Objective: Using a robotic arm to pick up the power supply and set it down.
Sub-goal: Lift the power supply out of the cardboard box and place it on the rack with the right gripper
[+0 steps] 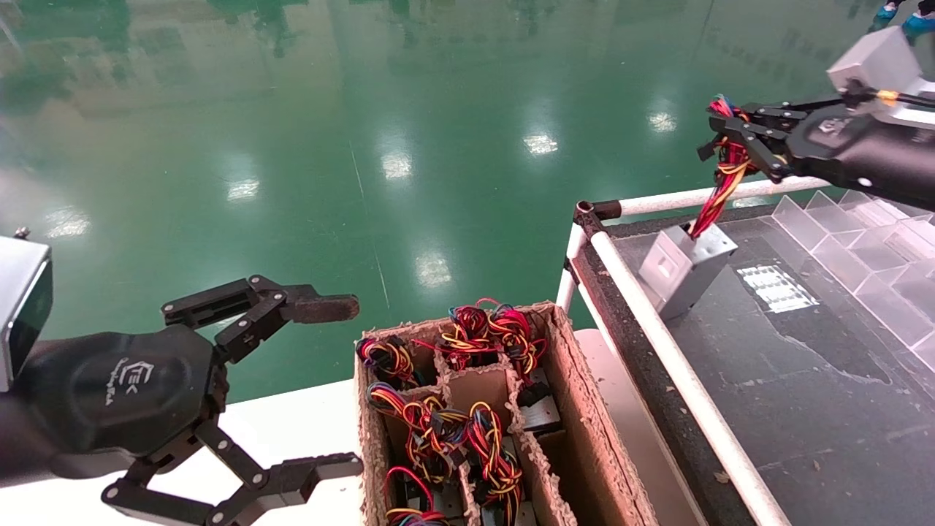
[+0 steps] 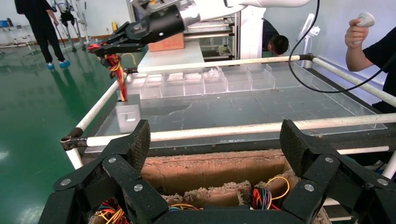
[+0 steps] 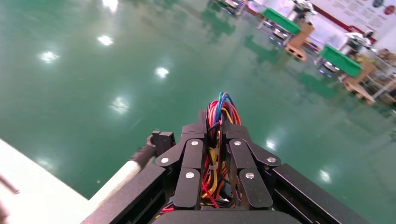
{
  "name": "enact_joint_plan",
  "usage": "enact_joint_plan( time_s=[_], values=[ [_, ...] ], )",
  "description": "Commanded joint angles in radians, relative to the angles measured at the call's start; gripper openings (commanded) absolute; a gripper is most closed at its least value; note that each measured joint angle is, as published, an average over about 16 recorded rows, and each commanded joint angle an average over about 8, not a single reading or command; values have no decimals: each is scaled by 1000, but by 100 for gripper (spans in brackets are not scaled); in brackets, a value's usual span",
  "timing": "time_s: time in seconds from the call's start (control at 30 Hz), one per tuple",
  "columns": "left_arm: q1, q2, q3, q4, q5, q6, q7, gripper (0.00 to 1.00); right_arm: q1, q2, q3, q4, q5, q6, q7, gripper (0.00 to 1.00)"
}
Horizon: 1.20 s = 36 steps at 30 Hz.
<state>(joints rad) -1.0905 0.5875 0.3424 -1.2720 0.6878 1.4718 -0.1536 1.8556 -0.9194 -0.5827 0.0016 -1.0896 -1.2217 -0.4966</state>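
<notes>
Two tools, right tool (image 1: 719, 142) clamping power supply (image 1: 687, 270) wires, left tool (image 1: 332, 383) wide

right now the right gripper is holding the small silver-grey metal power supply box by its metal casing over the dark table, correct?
Not quite. The right gripper is shut on the bunch of red, yellow, black and blue wires, not the casing. The small silver-grey metal power supply box hangs from them over the dark table, as the head view shows.

The right tool (image 3: 215, 154) hides the power supply (wires (image 3: 219, 112) show).
</notes>
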Motion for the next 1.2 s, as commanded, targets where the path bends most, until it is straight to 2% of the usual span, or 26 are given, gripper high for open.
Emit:
enact_joint_plan(
  time_s=[0.03,0.77,1.2],
  values=[
    [0,0,0,0,0,0,0,100,0,-20,0,-6,0,47,-2,0],
    [0,0,0,0,0,0,0,100,25,-151,-18,11,-26,118,4,0],
    [0,0,1,0,0,0,0,100,32,-224,-16,-3,-23,287,-17,0]
  ],
)
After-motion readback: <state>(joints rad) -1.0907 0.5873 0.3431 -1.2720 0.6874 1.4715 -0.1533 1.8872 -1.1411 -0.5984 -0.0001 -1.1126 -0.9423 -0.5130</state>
